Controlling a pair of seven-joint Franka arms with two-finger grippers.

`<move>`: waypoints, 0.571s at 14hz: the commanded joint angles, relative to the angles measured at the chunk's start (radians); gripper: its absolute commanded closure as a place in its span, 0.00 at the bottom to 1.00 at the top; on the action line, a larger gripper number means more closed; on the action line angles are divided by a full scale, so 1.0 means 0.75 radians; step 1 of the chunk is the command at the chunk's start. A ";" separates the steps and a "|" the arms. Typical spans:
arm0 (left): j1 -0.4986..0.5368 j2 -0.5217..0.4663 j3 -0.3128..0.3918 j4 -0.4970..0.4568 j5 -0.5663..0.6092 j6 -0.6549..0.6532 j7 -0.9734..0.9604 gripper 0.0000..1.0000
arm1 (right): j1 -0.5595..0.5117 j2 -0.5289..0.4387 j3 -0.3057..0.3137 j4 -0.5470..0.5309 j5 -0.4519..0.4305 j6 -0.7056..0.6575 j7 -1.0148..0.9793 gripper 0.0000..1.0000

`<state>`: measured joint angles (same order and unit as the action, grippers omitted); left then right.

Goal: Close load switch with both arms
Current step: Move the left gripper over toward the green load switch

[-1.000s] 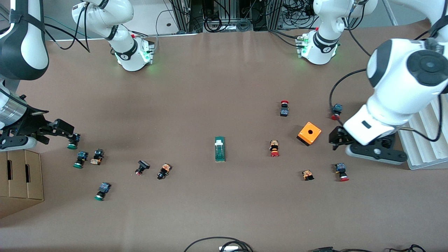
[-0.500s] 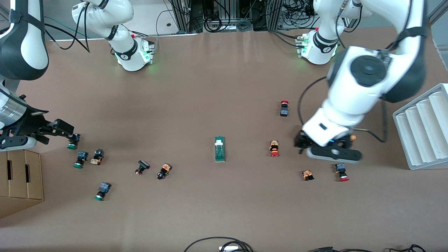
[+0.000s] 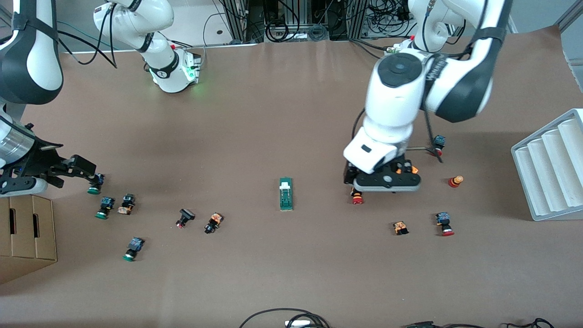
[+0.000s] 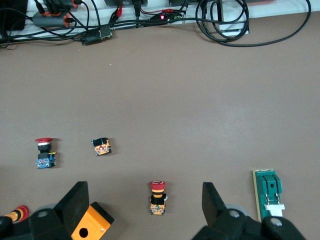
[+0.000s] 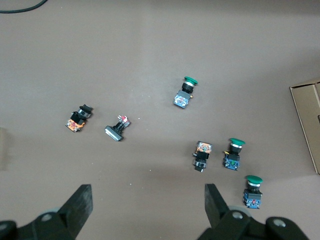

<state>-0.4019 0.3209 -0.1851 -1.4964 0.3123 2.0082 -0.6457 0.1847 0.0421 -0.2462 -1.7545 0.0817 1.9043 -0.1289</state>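
A brown tabletop [image 3: 273, 114] fills the front view: the switch [image 3: 285, 194] lies mid-table, the left pincer [image 3: 386, 181] hovering at its 3 o'clock, the right pincer [image 3: 68, 171] waiting at 9 o'clock. Left wrist view: fingers [image 4: 76, 199] apart, empty (a red button [image 4: 158, 198] sits between). Right wrist view: fingers [image 5: 80, 200] apart too. Best to centre over the switch before descending.

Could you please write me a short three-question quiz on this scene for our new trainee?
1. True or false: the left gripper is shut on the load switch.
2. Which gripper hangs over a green-capped button? A left, B right.
3. Fill in: the left gripper is up over a ____-capped button.

Key: 1 false, both grippers are open and hold nothing; 2 B, the right gripper; 3 red.
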 commanded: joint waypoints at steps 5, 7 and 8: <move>-0.165 -0.004 0.026 -0.052 0.152 0.122 -0.312 0.00 | -0.003 0.013 -0.001 0.026 -0.033 -0.001 -0.008 0.00; -0.190 -0.051 0.024 -0.131 0.179 0.224 -0.441 0.00 | -0.003 0.013 -0.001 0.026 -0.035 -0.001 -0.008 0.00; -0.217 -0.072 0.020 -0.154 0.181 0.233 -0.515 0.00 | -0.003 0.013 -0.001 0.026 -0.033 -0.001 -0.008 0.00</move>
<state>-0.5329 0.3210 -0.1823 -1.5443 0.4207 2.1428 -0.9361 0.1845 0.0422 -0.2463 -1.7545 0.0817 1.9043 -0.1289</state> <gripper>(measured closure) 0.000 0.000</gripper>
